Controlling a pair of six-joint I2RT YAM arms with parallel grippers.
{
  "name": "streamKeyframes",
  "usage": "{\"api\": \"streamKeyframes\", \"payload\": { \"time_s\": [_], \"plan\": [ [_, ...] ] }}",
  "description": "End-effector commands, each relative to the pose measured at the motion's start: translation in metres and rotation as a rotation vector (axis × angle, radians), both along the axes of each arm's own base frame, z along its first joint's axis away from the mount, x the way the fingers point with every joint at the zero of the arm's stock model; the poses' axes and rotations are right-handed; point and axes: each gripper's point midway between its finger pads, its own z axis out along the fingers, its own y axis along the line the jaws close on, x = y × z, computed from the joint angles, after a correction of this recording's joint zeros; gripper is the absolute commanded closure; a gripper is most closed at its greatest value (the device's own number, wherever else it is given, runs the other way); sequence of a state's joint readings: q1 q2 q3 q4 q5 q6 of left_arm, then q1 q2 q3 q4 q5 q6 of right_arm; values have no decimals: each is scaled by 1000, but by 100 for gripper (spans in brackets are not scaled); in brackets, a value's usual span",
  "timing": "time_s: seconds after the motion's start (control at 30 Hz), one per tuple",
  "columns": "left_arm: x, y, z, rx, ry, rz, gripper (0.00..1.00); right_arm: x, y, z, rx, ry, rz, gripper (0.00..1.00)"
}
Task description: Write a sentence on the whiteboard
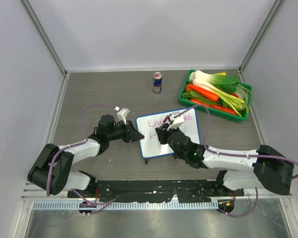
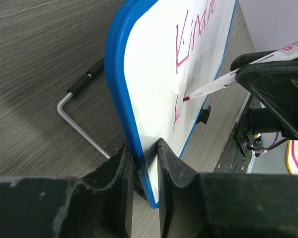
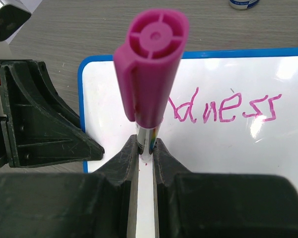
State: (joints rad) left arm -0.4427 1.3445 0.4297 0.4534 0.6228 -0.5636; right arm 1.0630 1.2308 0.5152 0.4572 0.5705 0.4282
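Observation:
The whiteboard (image 1: 181, 143), white with a blue rim, lies mid-table between the arms. My left gripper (image 1: 138, 135) is shut on the board's left edge; in the left wrist view its jaws (image 2: 145, 148) pinch the blue rim (image 2: 116, 74). My right gripper (image 1: 165, 130) is shut on a magenta-capped marker (image 3: 151, 59), held upright over the board's left part. The marker tip (image 2: 187, 98) touches the board below the first line. The sentence (image 1: 156, 123) is pink scrawl; "dness" (image 3: 223, 109) is readable and a second line has one started letter (image 2: 178, 115).
A drink can (image 1: 158, 82) stands behind the board. A green tray (image 1: 184, 88) of carrots and leeks sits at the back right. A bent metal rod with a black tip (image 2: 79, 124) lies on the table behind the board's edge.

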Motion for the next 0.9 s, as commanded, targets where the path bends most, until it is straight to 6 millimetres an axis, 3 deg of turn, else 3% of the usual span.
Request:
{"api": "streamKeyframes", "payload": {
  "time_s": [0.0,0.6,0.77,0.87],
  "plan": [
    [-1,12,-33,119,40,32,100,5,3,6,32,-8,-31,99],
    [-2,12,-33,118,41,30,100,-8,-4,-15,7,47,14,99],
    [-2,12,-33,119,41,28,100,-9,-3,-11,19,42,17,99],
    [-2,12,-33,117,41,29,100,-7,1,1,52,28,20,99]
  ]
}}
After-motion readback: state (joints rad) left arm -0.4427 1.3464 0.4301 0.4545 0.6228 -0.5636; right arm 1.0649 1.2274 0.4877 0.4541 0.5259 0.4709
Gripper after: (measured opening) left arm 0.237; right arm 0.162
